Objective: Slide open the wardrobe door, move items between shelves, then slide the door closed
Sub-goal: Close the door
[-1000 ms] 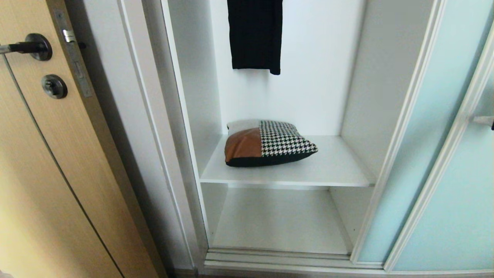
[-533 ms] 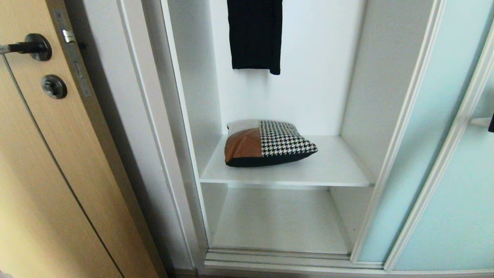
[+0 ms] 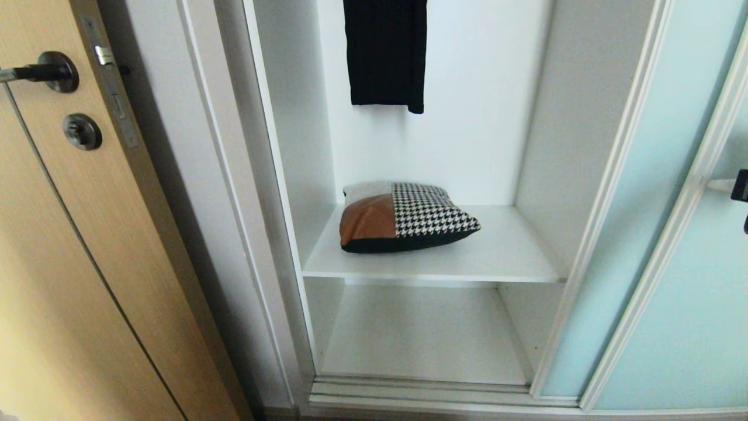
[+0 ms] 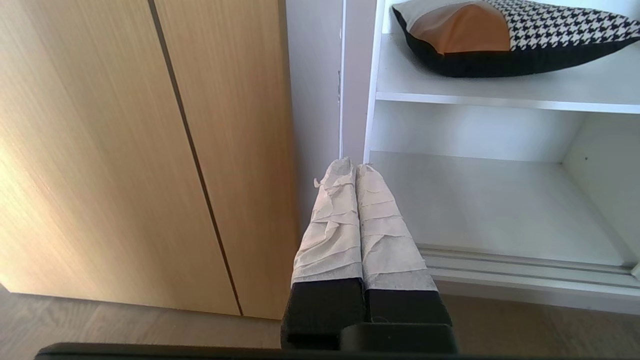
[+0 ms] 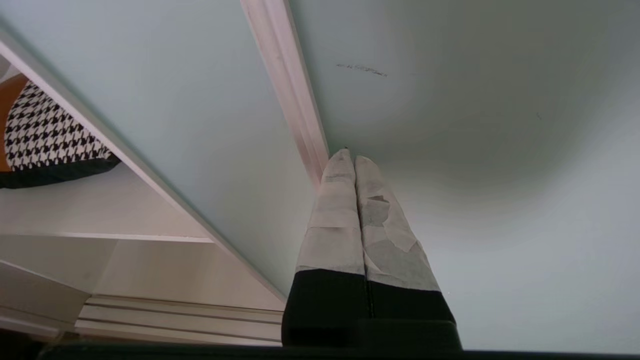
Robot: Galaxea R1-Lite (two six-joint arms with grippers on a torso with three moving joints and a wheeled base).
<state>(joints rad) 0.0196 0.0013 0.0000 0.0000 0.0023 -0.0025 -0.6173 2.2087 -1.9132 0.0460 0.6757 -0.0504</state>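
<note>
The sliding wardrobe door (image 3: 689, 327) stands slid to the right, so the wardrobe is open. The patchwork cushion (image 3: 403, 217) lies on the upper shelf (image 3: 502, 257); the lower shelf (image 3: 421, 333) is bare. My right gripper (image 5: 350, 157) is shut with nothing in it. Its tips sit against the frosted glass (image 5: 475, 125) right beside the door's pale frame strip (image 5: 292, 95). In the head view only a sliver of that gripper (image 3: 741, 193) shows at the right edge. My left gripper (image 4: 354, 165) is shut and empty, parked low before the wardrobe's left side wall.
A black garment (image 3: 385, 52) hangs above the cushion. A light wood hinged door (image 3: 87, 245) with a lever handle (image 3: 41, 71) stands to the left of the wardrobe. The floor track (image 3: 432, 394) runs along the wardrobe's bottom.
At the right edge of the head view the right gripper has crept slightly further into view. The cushion and the door have not visibly moved.
</note>
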